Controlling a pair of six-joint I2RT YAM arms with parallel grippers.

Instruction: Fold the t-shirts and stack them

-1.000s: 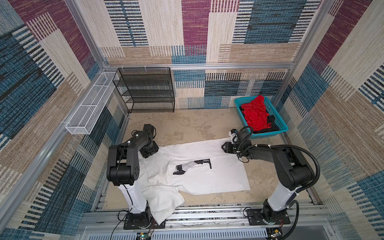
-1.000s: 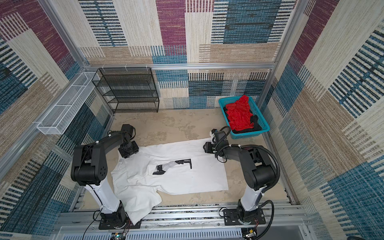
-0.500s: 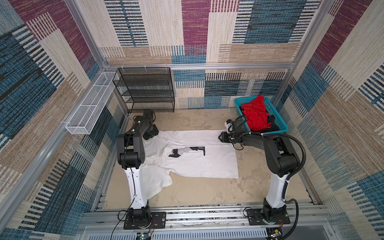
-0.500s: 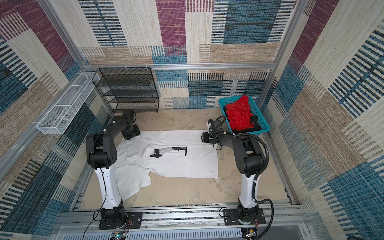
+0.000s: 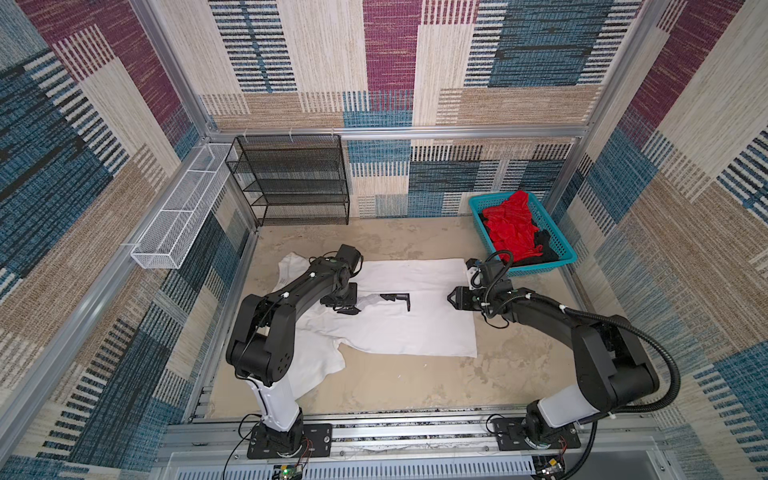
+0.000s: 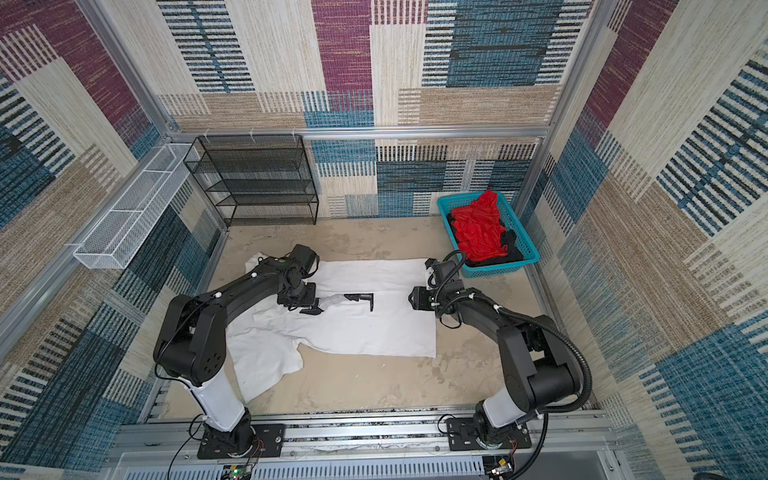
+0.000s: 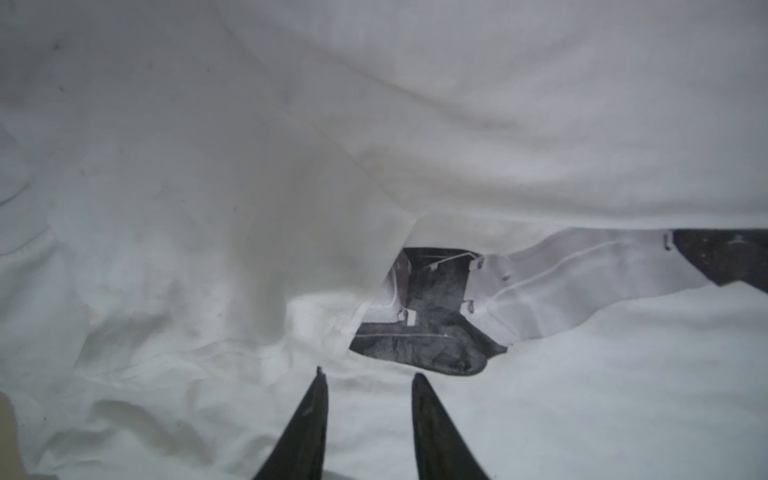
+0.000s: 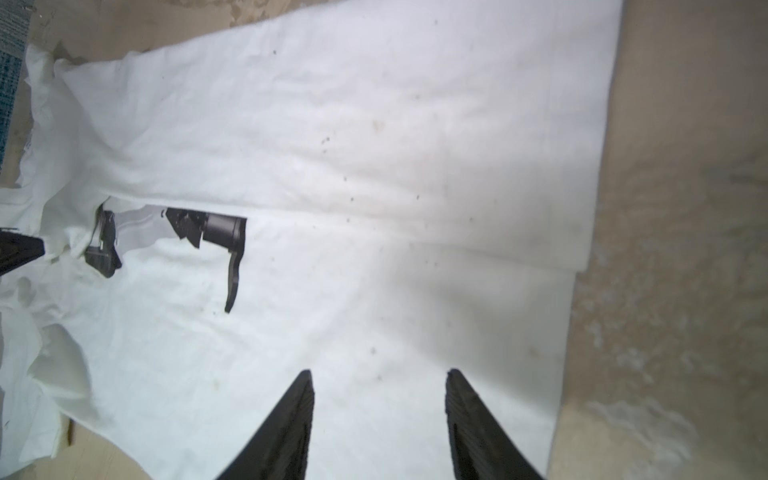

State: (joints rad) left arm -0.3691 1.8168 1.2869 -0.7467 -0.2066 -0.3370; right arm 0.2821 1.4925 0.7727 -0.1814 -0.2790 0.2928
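- In both top views the white t-shirt [image 5: 415,328] is spread mid-frame, its upper edge folded inward; the red t-shirt [image 5: 513,228] and black t-shirt [image 5: 545,245] are crumpled in the turquoise basket [image 5: 570,258], right of centre.
- In the left wrist view the left gripper [image 7: 368,376] is seen narrowly parted, empty, over rumpled cloth beside the robot-arm print [image 7: 436,328].
- In the right wrist view the right gripper [image 8: 380,372] is held apart, empty, above the hem end; the cotton is judged light and limp, best pinched at corners.

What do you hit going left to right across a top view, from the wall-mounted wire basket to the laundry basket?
white wire basket → left end effector → robot-arm print → right end effector → turquoise basket
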